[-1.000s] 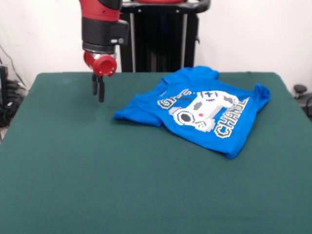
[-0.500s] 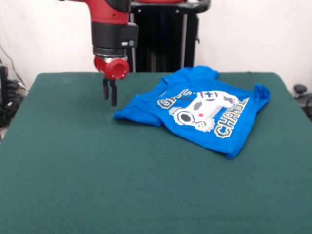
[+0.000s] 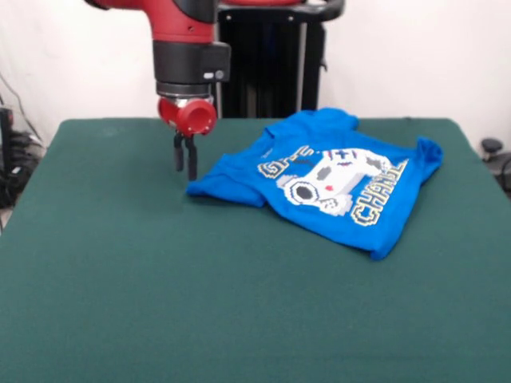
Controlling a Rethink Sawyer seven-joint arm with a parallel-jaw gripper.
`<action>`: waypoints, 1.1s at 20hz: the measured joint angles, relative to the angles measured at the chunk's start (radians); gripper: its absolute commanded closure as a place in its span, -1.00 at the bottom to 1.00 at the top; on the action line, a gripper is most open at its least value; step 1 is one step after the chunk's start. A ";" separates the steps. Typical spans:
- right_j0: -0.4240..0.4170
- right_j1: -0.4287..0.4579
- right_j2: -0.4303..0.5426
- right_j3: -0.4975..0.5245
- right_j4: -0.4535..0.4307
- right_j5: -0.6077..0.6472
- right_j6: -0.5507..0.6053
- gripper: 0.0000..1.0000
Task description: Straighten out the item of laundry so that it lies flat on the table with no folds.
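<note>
front view: a small bright blue t-shirt [image 3: 335,179] lies rumpled on the dark green felt-covered surface [image 3: 160,303], with the black two-fingered end effector [image 3: 185,166] just off its corner.

the end effector hangs from the red and black arm [image 3: 185,56] with its two fingers spread apart, holding nothing. its tips sit just above the surface, right beside the shirt's corner that reaches farthest to the picture's left, and whether they touch the cloth cannot be told. the shirt lies in the far right part of the surface, skewed, with its edges folded under and a white-grey game controller print [image 3: 327,177] and pixel lettering facing up. from the end effector the shirt spreads away to the picture's right.
</note>
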 measured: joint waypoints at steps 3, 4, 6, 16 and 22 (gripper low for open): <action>-0.002 0.014 0.000 -0.003 0.000 -0.023 0.000 -1.00; -0.002 0.016 0.000 -0.004 0.000 -0.025 0.000 -1.00; -0.002 0.031 0.000 -0.006 0.000 -0.035 0.000 -1.00; -0.011 0.105 0.017 -0.010 -0.001 -0.064 0.000 -1.00; -0.019 0.105 0.023 -0.009 -0.019 -0.068 0.000 -1.00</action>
